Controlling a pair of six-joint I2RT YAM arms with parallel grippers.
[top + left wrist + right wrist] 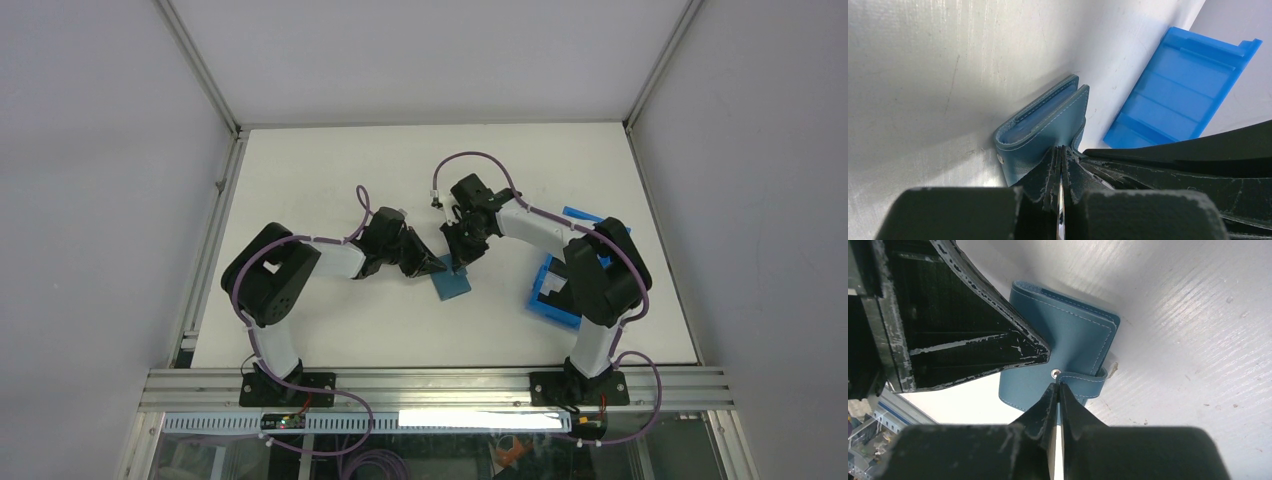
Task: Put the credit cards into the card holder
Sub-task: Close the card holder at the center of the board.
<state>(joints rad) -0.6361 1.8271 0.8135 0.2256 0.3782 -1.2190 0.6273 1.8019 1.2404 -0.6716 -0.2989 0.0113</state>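
Observation:
The teal-blue card holder [453, 284] lies folded shut on the white table, between the two grippers. It also shows in the left wrist view [1045, 120] and the right wrist view [1073, 335]. My left gripper [438, 267] is shut, and its tips [1062, 148] press on the holder's cover near the snap button [1054, 372]. My right gripper [459, 262] is shut, and its tips [1058, 385] are at the end of the snap tab [1088, 381]. No credit card shows clearly. A pale patch [549, 284] in the bin is mostly hidden by my right arm.
A bright-blue plastic bin [556, 303] stands right of the holder, partly under my right arm, and also shows in the left wrist view [1178, 90]. Grey enclosure walls stand around the table, with metal rails at the left and near edges.

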